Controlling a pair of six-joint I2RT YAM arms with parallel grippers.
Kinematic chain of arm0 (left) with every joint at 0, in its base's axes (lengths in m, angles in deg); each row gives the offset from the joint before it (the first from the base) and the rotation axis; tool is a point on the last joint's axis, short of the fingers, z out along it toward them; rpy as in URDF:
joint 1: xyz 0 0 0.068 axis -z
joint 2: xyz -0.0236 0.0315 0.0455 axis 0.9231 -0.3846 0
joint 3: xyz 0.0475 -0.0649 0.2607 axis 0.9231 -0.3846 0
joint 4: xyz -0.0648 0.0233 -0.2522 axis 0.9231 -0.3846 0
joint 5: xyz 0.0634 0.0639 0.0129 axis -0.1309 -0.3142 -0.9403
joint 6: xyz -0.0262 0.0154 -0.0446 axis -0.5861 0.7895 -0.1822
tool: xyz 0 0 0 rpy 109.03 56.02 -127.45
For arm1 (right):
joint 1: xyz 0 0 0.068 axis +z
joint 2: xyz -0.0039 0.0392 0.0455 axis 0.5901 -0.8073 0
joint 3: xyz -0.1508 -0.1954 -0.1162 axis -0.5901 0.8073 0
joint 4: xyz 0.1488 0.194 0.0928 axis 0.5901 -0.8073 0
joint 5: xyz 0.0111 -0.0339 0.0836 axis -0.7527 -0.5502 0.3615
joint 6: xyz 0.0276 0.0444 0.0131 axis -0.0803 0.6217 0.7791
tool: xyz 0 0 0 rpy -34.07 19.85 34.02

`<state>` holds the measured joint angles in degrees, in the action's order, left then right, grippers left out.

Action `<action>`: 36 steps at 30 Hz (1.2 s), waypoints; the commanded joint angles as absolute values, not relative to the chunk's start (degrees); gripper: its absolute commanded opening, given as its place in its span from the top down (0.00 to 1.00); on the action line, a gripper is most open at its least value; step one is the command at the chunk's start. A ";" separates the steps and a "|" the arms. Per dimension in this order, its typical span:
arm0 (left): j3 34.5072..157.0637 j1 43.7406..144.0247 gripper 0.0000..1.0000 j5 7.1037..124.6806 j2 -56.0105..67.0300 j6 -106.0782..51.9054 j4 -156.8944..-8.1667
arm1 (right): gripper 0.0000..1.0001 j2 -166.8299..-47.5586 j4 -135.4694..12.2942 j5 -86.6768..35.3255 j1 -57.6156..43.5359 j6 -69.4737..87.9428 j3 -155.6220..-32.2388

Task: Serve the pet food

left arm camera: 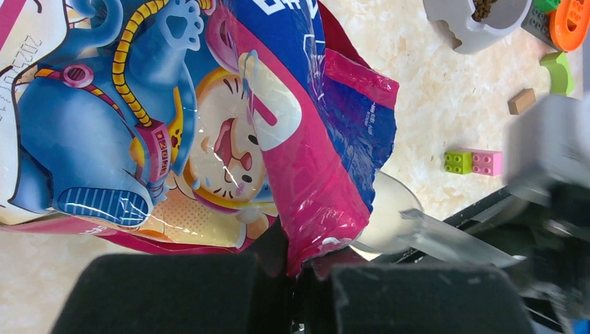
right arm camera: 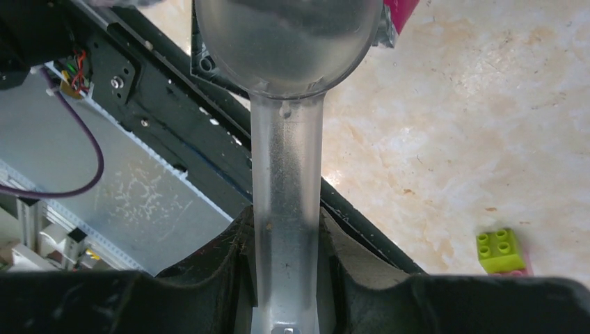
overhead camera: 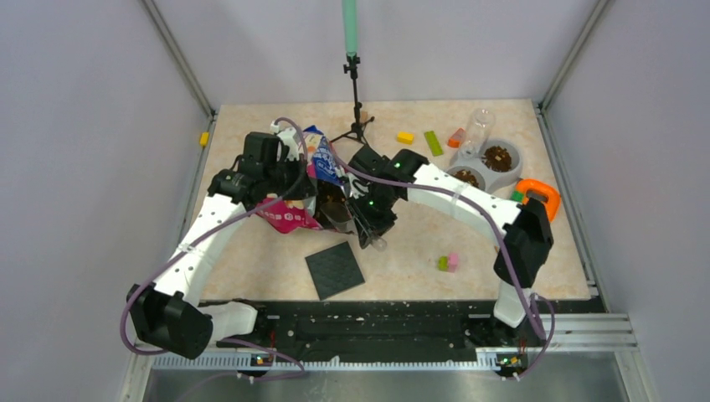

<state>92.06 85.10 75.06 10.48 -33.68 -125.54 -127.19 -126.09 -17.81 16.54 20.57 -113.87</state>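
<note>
The left hand (left arm camera: 299,278) is clamped shut on the pink edge of the glossy cartoon bag (left arm camera: 174,125). The rest of the bag hangs down below its fingers, crumpled and leaning. My guess is that the pinch is there to steady the bag and hold its mouth toward the other arm, since a floppy bag would slump under a scoop.

The right hand (right arm camera: 286,278) grips the handle of a cloudy plastic scoop (right arm camera: 286,174), fingers closed on either side of the stem. The scoop's bowl sticks straight out ahead of the fingertips, up against the bag's pink edge. Holding it low on the handle leaves the whole bowl free to dig. Through the clouded plastic I cannot tell whether anything is in it.

The pet food (overhead camera: 498,156) I can actually see sits in brown heaps in the grey double feeder (left arm camera: 459,21), well off to the outer side of the right hand and far from both sets of fingers. The bag's mouth looks dark from above, and I cannot make out kibble inside.

A green and a pink toy block (left arm camera: 473,162) lie on the tabletop (overhead camera: 402,243) toward its front edge. I'd say they are well in front of the line a loaded scoop would travel.
</note>
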 commanded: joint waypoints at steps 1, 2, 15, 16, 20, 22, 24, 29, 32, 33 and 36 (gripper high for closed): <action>93.32 85.22 1.00 80.18 13.90 -34.66 -121.15 | 1.00 -131.75 -128.12 -16.74 16.37 26.22 -119.81; 93.39 85.22 1.00 79.74 13.73 -34.50 -121.66 | 1.00 -132.56 -126.94 -15.03 16.08 27.54 -119.96; 91.89 85.22 1.00 81.06 17.09 -32.18 -120.91 | 1.00 -144.20 -112.15 -3.41 8.46 38.89 -117.20; 91.58 85.22 1.00 81.06 17.74 -31.91 -120.49 | 1.00 -144.85 -110.93 -3.32 8.47 39.77 -117.41; 91.41 85.22 1.00 83.55 18.16 -31.96 -118.92 | 1.00 -148.52 -111.08 -5.94 8.86 40.68 -121.55; 91.47 85.22 1.00 85.12 17.33 -32.62 -118.34 | 1.00 -150.62 -111.92 -9.27 9.23 40.25 -124.08; 91.60 85.22 1.00 86.77 16.43 -33.46 -117.67 | 1.00 -152.65 -111.48 -10.94 9.47 40.24 -125.46; 91.75 85.22 1.00 88.21 15.45 -34.66 -115.18 | 1.00 -153.24 -107.66 -23.70 12.18 38.54 -126.28; 92.20 85.22 1.00 88.01 14.89 -34.67 -114.52 | 1.00 -150.87 -100.34 -27.80 13.73 38.24 -121.57; 92.45 85.22 1.00 87.92 14.52 -34.62 -114.58 | 1.00 -149.52 -96.64 -28.53 14.02 38.33 -118.74; 92.87 85.22 1.00 87.02 14.15 -34.45 -115.04 | 1.00 -145.39 -86.23 -30.52 14.66 37.71 -111.19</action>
